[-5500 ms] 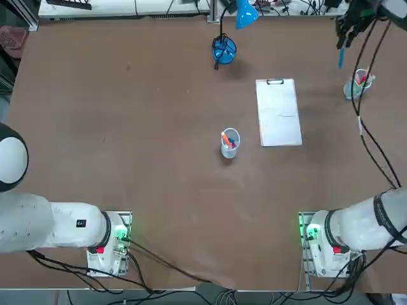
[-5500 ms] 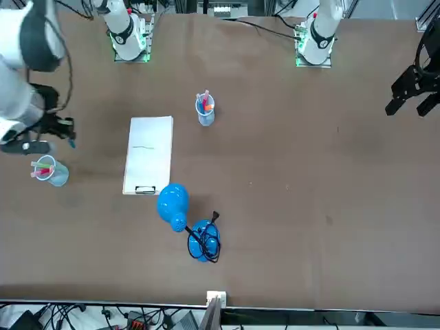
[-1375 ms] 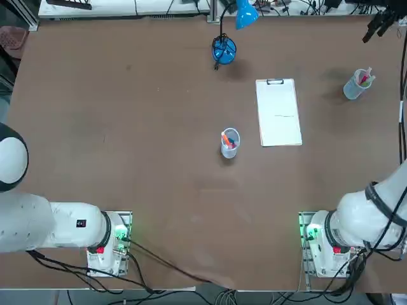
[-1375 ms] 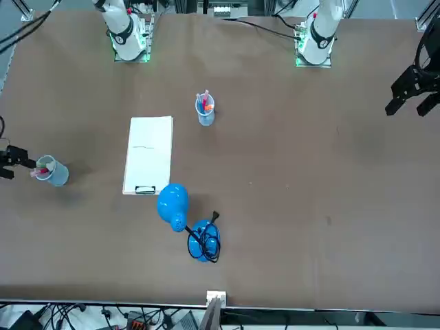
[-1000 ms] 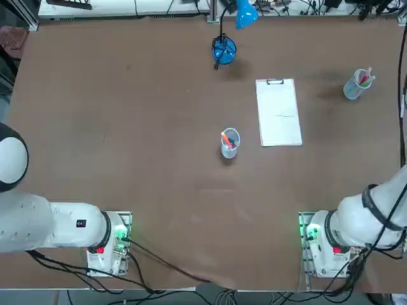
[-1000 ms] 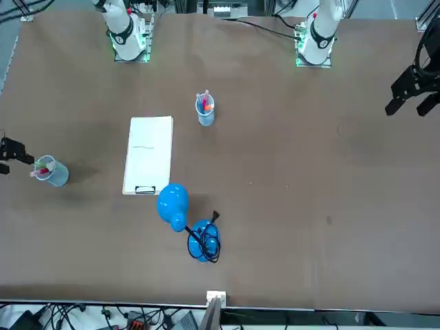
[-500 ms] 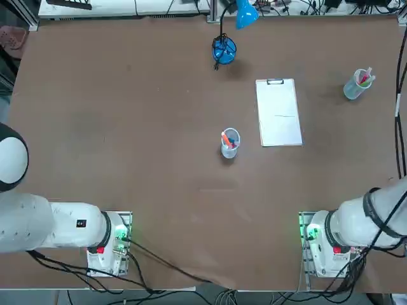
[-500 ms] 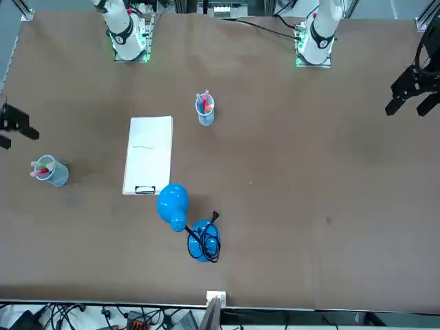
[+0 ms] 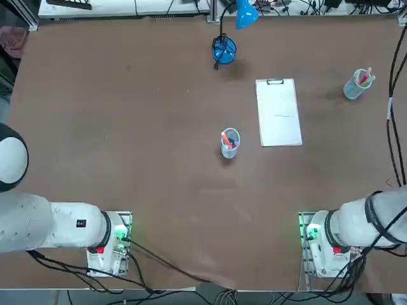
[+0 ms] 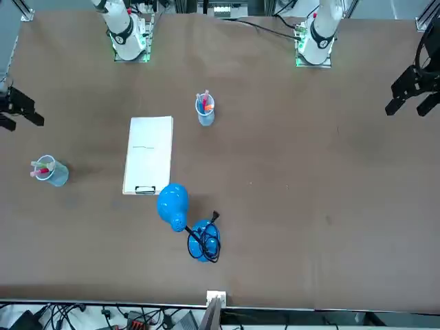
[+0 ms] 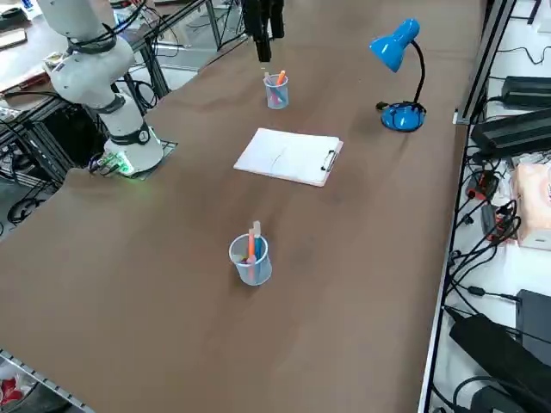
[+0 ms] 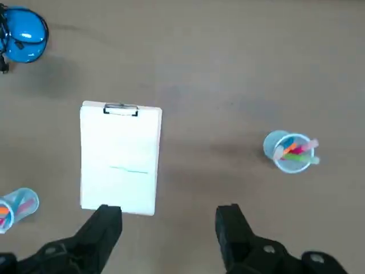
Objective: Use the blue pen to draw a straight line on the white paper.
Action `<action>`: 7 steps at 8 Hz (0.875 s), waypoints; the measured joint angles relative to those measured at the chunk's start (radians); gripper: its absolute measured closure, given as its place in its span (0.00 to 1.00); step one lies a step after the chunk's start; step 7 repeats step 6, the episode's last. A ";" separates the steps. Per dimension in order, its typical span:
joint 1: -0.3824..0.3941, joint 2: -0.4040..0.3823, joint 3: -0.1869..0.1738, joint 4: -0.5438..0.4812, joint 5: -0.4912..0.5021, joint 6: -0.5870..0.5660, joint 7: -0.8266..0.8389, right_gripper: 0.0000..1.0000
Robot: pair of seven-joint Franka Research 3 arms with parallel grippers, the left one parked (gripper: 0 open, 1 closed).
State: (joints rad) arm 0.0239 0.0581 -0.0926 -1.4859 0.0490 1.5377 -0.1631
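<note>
The white paper (image 9: 278,112) lies on its clipboard right of the table's middle, clip toward the far side, with a faint short line across it (image 12: 128,168). My right gripper (image 12: 168,228) hangs high above the table's right side, open, with nothing between its fingers (image 12: 105,225). It shows in the front view (image 10: 17,110) at the left edge and in the right side view (image 11: 262,43) above the cup; the top view misses it. I can pick out the blue pen in the right-hand cup in the wrist view. A clear cup (image 12: 290,151) of coloured pens stands right of the paper.
A second cup of pens (image 9: 229,142) stands left of the paper's near end. The blue desk lamp (image 9: 224,49) sits at the far edge beyond the paper. My arm's cable (image 9: 393,114) runs along the right edge.
5.5 s ago the gripper held a blue pen over the right-hand cup; now it is open and empty. It has since risen.
</note>
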 joint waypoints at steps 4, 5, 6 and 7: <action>0.008 -0.136 0.054 -0.142 -0.058 -0.001 0.113 0.00; 0.009 -0.152 0.072 -0.161 -0.069 -0.003 0.139 0.00; 0.010 -0.158 0.078 -0.167 -0.070 -0.005 0.149 0.00; 0.010 -0.158 0.078 -0.167 -0.070 -0.005 0.149 0.00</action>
